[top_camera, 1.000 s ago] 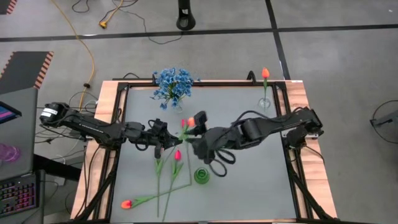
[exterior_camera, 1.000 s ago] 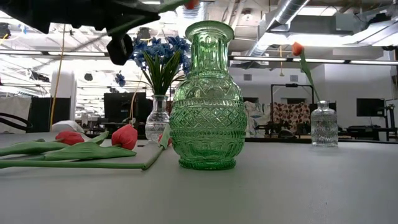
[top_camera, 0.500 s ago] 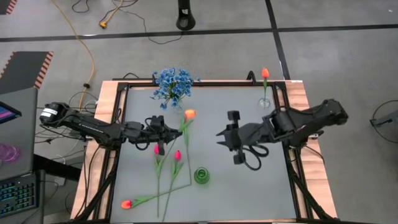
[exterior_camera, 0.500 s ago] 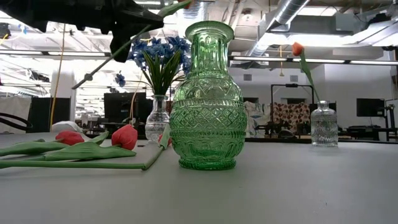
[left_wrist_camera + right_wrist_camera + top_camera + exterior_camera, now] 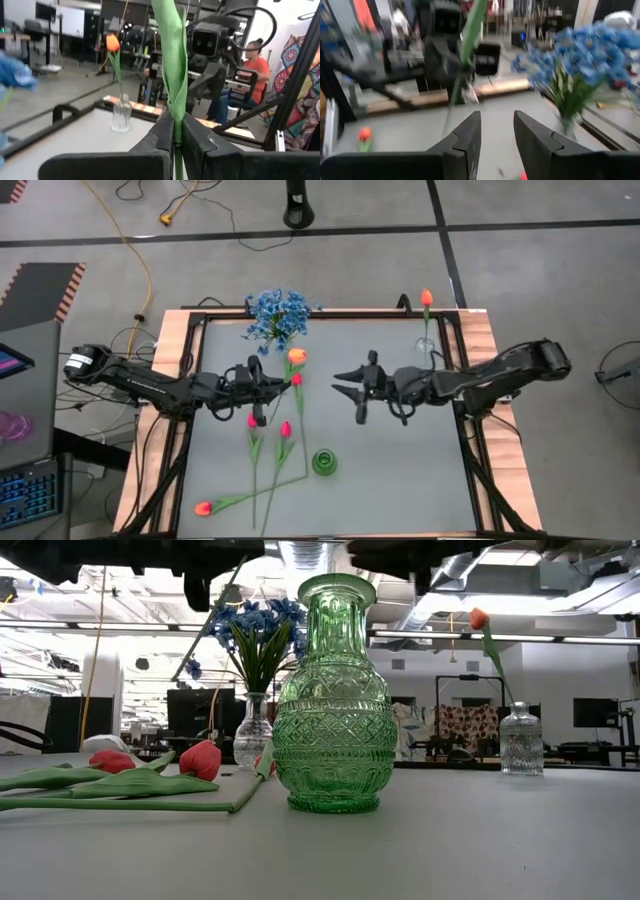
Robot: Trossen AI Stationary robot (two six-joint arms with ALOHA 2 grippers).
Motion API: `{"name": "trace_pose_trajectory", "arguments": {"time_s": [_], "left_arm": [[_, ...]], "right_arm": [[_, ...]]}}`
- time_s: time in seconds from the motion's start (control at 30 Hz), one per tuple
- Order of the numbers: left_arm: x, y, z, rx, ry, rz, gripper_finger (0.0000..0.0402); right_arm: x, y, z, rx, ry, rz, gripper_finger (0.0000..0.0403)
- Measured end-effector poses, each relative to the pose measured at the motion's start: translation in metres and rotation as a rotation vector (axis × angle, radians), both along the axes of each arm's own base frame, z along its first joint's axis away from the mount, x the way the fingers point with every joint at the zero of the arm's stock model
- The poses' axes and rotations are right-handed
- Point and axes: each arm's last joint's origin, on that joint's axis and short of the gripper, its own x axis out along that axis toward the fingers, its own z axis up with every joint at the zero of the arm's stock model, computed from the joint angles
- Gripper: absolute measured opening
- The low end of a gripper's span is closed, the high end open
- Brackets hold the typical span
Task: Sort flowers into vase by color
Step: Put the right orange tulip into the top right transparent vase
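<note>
Six tulips (image 5: 297, 357) — three vases (image 5: 324, 462).

The high view looks straight down on the whole table (image 5: 330, 410) from well above. The low view sits at tabletop height, close to the green vase (image 5: 331, 695), facing level into the room. Each wrist view looks forward along its arm toward the other arm; all views share the table's middle.

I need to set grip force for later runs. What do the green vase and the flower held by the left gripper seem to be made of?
The green patterned vase looks like pressed glass: translucent, glossy, with cut diamond relief. The orange tulip's green stem, pinched in the shut left gripper, looks like matte fabric or soft plastic, folded like cloth; which one is unclear.
</note>
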Motion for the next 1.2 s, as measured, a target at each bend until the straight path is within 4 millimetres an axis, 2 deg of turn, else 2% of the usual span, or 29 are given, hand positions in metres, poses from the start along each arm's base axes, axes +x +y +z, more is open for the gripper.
{"name": "trace_pose_trajectory", "arguments": {"time_s": [0.17,0.3,0.57,0.7,0.97,1.2], "left_arm": [[0.0,0.0,0.0,0.034,0.003,0.004,0.0006],[0.0,0.0,0.0,0.037,0.012,0.004,0.0006],[0.0,-0.001,-0.001,0.063,0.02,-0.015,0.0006],[0.0,-0.001,-0.002,0.066,0.035,-0.023,0.0006],[0.001,-0.002,-0.004,0.072,0.051,-0.045,0.0006],[0.001,-0.002,-0.003,0.072,0.047,-0.047,0.0006]], "right_arm": [[0.023,0.001,-0.01,0.016,-0.146,0.013,0.0143],[0.041,0.002,-0.018,-0.053,-0.207,0.007,0.0143],[0.084,0.007,-0.016,-0.1,-0.242,0.02,0.0143],[0.1,0.006,-0.012,-0.111,-0.251,0.011,0.0143],[0.109,0.005,-0.009,-0.14,-0.229,0.004,0.0138],[0.11,0.005,-0.014,-0.127,-0.179,0.009,0.0095]]}}
